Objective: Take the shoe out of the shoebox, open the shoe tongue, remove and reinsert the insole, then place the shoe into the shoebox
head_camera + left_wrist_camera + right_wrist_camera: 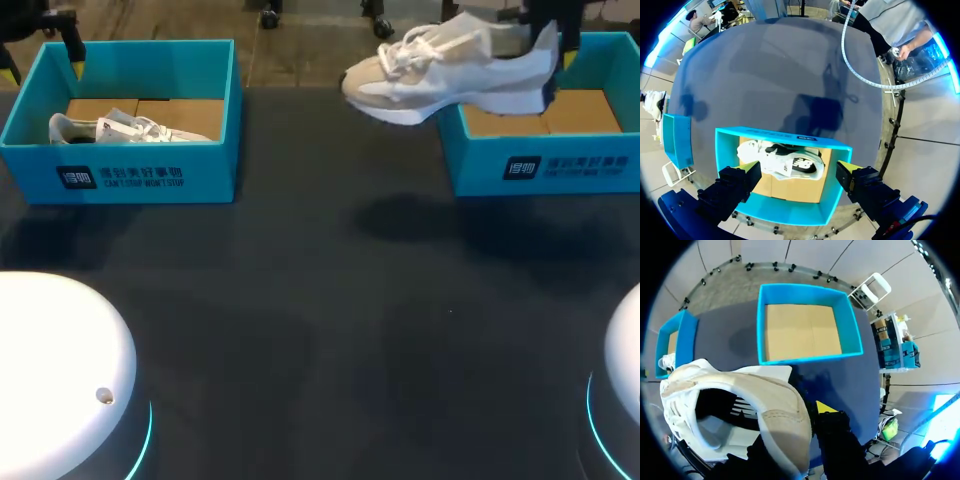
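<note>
A beige and white sneaker (450, 65) hangs in the air over the near-left corner of the right blue shoebox (545, 165), toe pointing left. My right gripper (552, 48) is shut on its heel. In the right wrist view the sneaker (740, 400) fills the space at the gripper (800, 427), with the heel wall between the fingers, and the right shoebox (805, 330) below holds nothing. My left gripper (43, 66) hovers open above the left shoebox (125, 170). A second white shoe (782, 160) lies in that left shoebox (785, 210), under the left gripper (800, 177).
The dark table (320, 300) stretches between the two boxes. White rounded arm bases (55, 370) stand at the near left and near right corners. In the right wrist view the left shoebox (677, 340) shows beyond the sneaker's toe.
</note>
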Controlling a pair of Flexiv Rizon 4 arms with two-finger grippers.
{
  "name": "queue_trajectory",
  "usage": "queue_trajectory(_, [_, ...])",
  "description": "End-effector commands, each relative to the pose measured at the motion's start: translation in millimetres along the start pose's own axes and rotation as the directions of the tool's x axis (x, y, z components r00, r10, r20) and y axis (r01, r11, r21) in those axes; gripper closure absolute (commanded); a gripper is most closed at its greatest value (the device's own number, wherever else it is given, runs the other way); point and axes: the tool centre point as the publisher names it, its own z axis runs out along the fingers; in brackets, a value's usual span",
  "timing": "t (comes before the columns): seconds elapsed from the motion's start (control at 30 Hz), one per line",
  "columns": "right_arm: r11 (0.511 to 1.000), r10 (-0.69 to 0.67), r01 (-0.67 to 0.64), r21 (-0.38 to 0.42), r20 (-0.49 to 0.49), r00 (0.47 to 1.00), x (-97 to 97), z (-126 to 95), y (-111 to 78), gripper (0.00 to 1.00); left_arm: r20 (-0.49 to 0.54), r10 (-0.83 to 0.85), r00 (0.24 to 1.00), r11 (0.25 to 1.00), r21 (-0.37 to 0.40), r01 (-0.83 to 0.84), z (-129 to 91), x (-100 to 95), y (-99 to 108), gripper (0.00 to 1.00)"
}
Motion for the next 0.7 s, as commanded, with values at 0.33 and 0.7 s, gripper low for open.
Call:
queue_trajectory(0.33, [0.997,0.007,-0.019,-0.077,-0.152,0.988,32.7,-9,-61.7,1.00,-0.002,0.000,1.000,1.000,-0.003,0.000,0,0.2,-2,0.00])
queue_trajectory(0.7, [0.998,0.012,-0.021,-0.061,-0.147,0.989,34.0,-10,-65.6,1.00,-0.002,0.000,1.000,1.000,-0.003,0.000,0,0.2,-2,0.00])
